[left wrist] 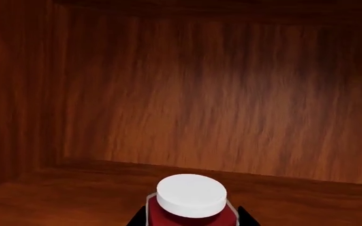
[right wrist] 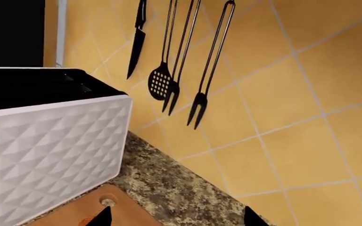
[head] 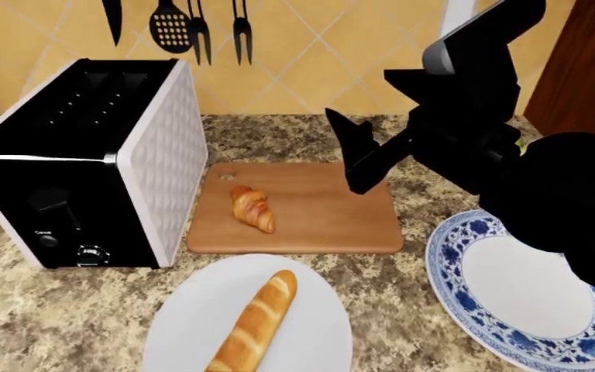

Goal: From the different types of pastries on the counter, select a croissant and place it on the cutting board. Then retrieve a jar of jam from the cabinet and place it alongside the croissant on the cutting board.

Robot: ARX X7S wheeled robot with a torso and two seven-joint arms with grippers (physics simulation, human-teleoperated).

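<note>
The jar of jam (left wrist: 191, 195), with a white lid and dark red shoulder, stands on a wooden cabinet shelf in the left wrist view. My left gripper (left wrist: 190, 222) is shut on it, a black fingertip pressed against each side. The croissant (head: 253, 208) lies on the left part of the cutting board (head: 318, 225) on the counter (head: 60, 318). My right gripper (head: 365, 167) hangs open above the board's back right area, holding nothing. Its wrist view shows the board's corner hole (right wrist: 108, 202) just beyond the left fingertip.
A black and white toaster (head: 91, 163) stands left of the board. A baguette (head: 256, 322) rests on a white plate (head: 318, 341) in front. A blue-patterned plate (head: 514, 294) sits at the right. Utensils (head: 194, 27) hang on the tiled wall.
</note>
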